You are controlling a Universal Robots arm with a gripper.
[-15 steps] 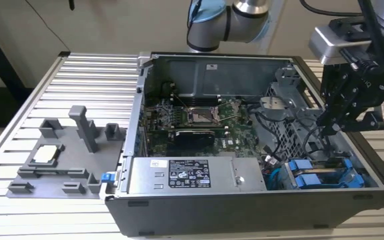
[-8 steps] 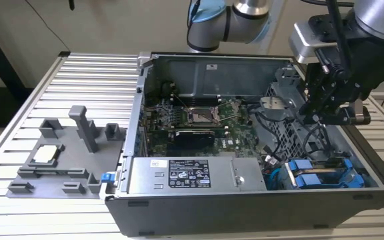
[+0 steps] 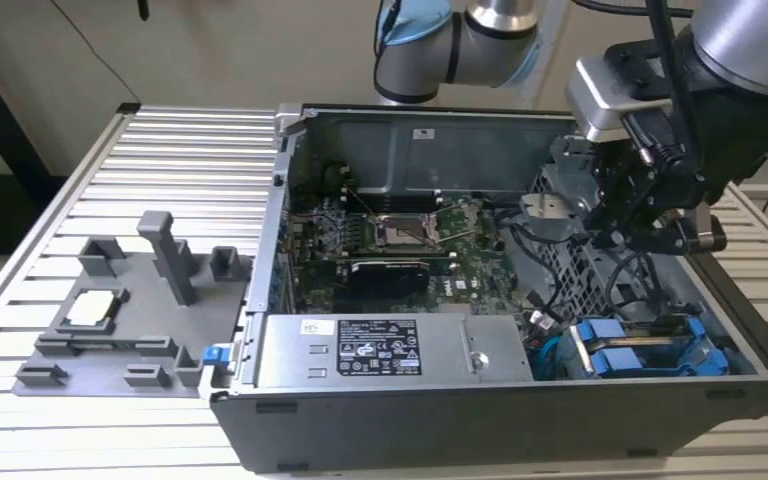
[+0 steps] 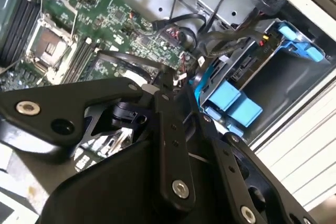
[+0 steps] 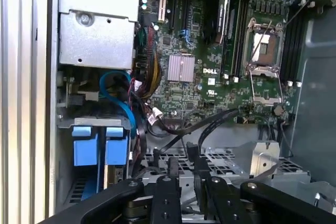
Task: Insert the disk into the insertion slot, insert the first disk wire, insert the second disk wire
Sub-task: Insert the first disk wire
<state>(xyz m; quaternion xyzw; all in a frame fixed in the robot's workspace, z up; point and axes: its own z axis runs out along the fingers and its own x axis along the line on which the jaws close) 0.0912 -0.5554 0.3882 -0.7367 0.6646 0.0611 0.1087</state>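
Observation:
The disk (image 3: 611, 352) sits in the insertion slot (image 5: 92, 121) at the near corner of the open computer case on the exterior view's right. Its blue end handles (image 5: 100, 145) show side by side, and they are also bright in the second wrist view (image 4: 231, 100). My gripper (image 3: 620, 235) hangs above the grey perforated drive cage (image 5: 226, 161), behind and above the disk. Its jaws are still part open around the end of a black disk wire (image 5: 210, 124) that loops across from the motherboard. The connector itself is mostly hidden at my gripper (image 5: 187, 169).
A grey labelled power-supply box (image 3: 371, 350) lies beside the disk bay. The green motherboard (image 3: 398, 235) fills the case floor, and loose black and blue cables (image 5: 118, 98) crowd the gap by the bay. A grey fixture (image 3: 131, 320) stands on the slatted table at the exterior view's left.

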